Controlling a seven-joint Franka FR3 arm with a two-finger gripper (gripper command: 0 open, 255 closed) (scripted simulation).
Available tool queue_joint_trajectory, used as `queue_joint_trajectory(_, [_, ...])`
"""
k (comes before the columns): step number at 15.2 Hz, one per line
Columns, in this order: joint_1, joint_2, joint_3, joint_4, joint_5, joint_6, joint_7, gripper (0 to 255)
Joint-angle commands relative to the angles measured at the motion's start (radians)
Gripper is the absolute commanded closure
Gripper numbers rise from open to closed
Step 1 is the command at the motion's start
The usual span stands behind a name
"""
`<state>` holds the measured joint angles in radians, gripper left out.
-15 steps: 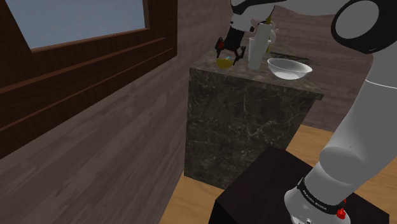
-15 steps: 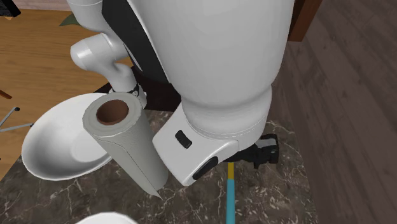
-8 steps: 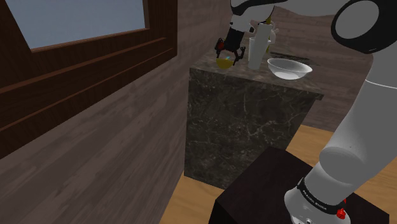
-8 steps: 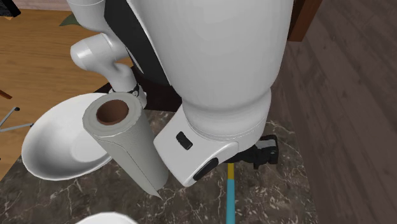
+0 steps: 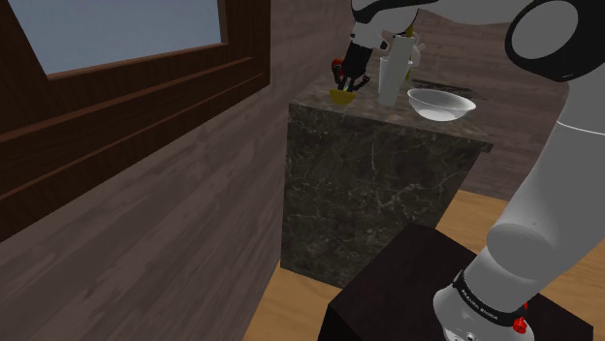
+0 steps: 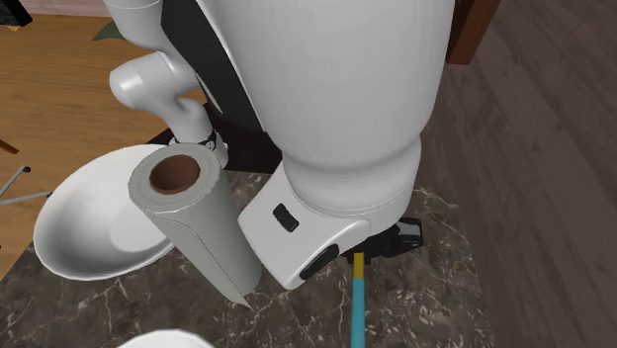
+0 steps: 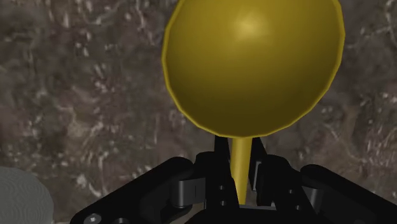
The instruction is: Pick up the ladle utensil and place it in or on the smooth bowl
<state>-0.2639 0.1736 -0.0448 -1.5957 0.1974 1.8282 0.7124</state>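
The ladle has a yellow scoop (image 7: 254, 63) and a yellow neck that runs back into a teal handle (image 6: 358, 302); it lies on the dark marble counter (image 5: 378, 184). My gripper (image 7: 240, 151) is shut on the ladle's thin neck just behind the scoop, both black fingers pressed against it. In the shoulder view the gripper (image 5: 351, 81) points down at the ladle (image 5: 341, 96) on the counter's far left corner. The smooth white bowl (image 5: 441, 104) sits at that view's right, beyond a paper towel roll (image 5: 390, 79). The bowl (image 6: 89, 222) is at the second exterior view's left.
An upright paper towel roll (image 6: 193, 222) stands between ladle and bowl. The counter is a narrow block beside a brown wood wall (image 5: 145, 203) with a window. A dark stand (image 5: 407, 291) is below, on a wood floor. A white rim (image 6: 163, 341) shows at the second exterior view's lower edge.
The fingers have come together onto the ladle's neck; earlier they stood apart on either side of it. The arm, ladle and bowl stay where they were.
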Motion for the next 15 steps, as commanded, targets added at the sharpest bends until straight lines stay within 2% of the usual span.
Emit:
queue_joint_trajectory(1, [0.0,0.0,0.0,-0.001,0.0,-0.001,0.0,255])
queue_joint_trajectory(15, [-0.005,0.027,-0.002,0.21,-0.004,-0.182,0.03,255])
